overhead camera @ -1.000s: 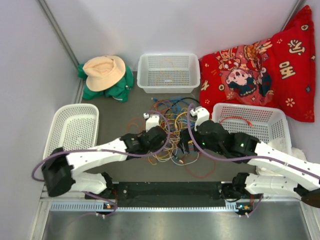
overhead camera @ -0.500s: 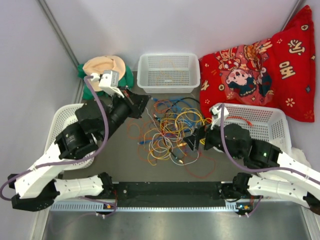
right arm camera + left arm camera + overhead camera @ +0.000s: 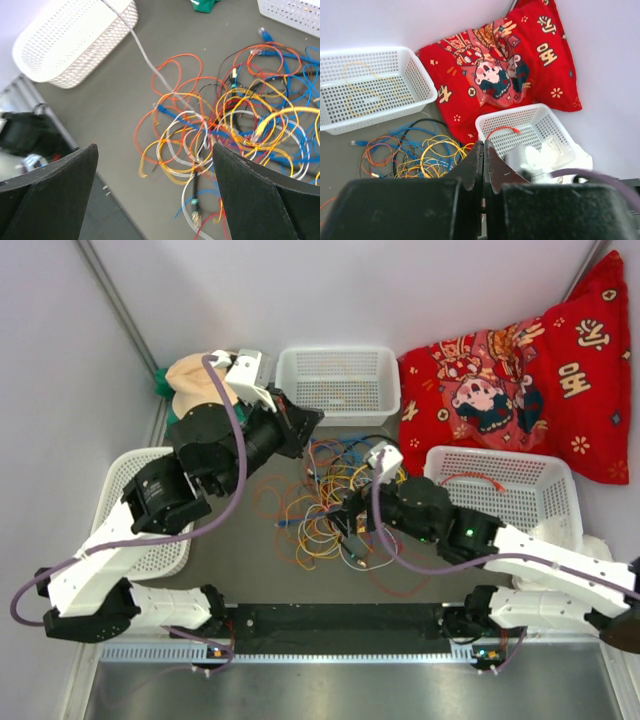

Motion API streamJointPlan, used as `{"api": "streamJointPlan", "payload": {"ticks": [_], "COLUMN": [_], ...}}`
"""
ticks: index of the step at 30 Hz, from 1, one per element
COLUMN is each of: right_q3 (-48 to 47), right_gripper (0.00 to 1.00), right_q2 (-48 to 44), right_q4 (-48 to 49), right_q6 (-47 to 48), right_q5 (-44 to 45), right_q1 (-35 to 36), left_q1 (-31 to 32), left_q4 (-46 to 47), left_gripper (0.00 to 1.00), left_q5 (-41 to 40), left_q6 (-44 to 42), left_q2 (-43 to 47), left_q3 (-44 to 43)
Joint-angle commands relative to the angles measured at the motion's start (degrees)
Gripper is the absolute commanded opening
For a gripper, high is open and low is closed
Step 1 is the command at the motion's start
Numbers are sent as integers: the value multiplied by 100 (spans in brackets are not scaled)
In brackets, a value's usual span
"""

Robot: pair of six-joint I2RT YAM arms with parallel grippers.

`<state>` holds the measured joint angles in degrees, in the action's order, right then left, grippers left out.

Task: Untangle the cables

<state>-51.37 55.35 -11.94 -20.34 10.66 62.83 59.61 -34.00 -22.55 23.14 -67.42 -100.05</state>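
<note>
Left gripper (image 3: 303, 423) sits upper left of centre in the overhead view, just beside the near corner of the back basket (image 3: 337, 352). Its two matte black fingers (image 3: 471, 167) are pressed flat together into one narrow seam. Whether a cord is pinched in that seam cannot be told.

The right gripper (image 3: 348, 522) hangs over the middle of the frame with its blunt, dark fingers (image 3: 55, 195) spread wide apart and nothing between them. They frame the heap from above.

The cables (image 3: 335, 500) lie in the centre of the overhead view on the dull grey-green table (image 3: 235, 560). They form a loose nest of thin, glossy cords in yellow, orange, blue, red, white and black. The cords curl in overlapping loops and end in small moulded plugs. In the right wrist view one pale grey cord (image 3: 145, 57) runs in a straight line from the heap to the upper edge of the frame.

All three baskets are white perforated plastic with rounded corners. The back basket holds a thin yellow cord (image 3: 365, 95). The right basket (image 3: 495, 453) holds a red cord (image 3: 470, 478). The left basket (image 3: 125, 495) lies partly under the left arm.

A red cushion (image 3: 510, 380) printed with a cartoon figure fills the upper right. A beige brimmed hat (image 3: 190, 390) rests on a green cloth (image 3: 162, 380) in the upper left.
</note>
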Motion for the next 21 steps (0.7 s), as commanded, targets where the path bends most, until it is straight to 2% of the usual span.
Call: {"api": "streamJointPlan", "payload": {"ticks": [1,3,7,11,13,14,16,17,18,21], "right_q3": [171,189,-56,-268,-224,-224,-224,-233,-215,-215], "right_gripper": [95,95,95,95,90,71,40,10,0,0], "right_q2": [747,1196,2022,2611,2804,2858,2920,2876,2798,2210], "right_q4": [1359,1826,2170,2599,3107,3241,3391,3392,3374,2989], "right_q6": [679,785,830,689,645,610,453,452,434,547], "right_q5": [428,551,753,1429,1501,1492,1518,1527,1536,1571], "right_q1": [19,19,10,10,-7,-25,-51,-51,-51,-51], "left_q1": [-20,-20,-20,-11,-20,-20,-20,-11,-11,-11], "left_q4": [34,7,-63,-89,-107,-107,-107,-133,-151,-160], "left_gripper": [0,0,0,0,0,0,0,0,0,0], "left_q5": [145,154,163,172,145,110,66,-38,-83,-407], "left_q6": [-108,-90,-72,-20,-11,-11,-2,-2,7,42], "left_q2": [-17,-43,-70,-52,-35,9,53,123,167,413], "left_q3": [-199,-260,-331,-322,-313,-296,-243,-217,-173,64]}}
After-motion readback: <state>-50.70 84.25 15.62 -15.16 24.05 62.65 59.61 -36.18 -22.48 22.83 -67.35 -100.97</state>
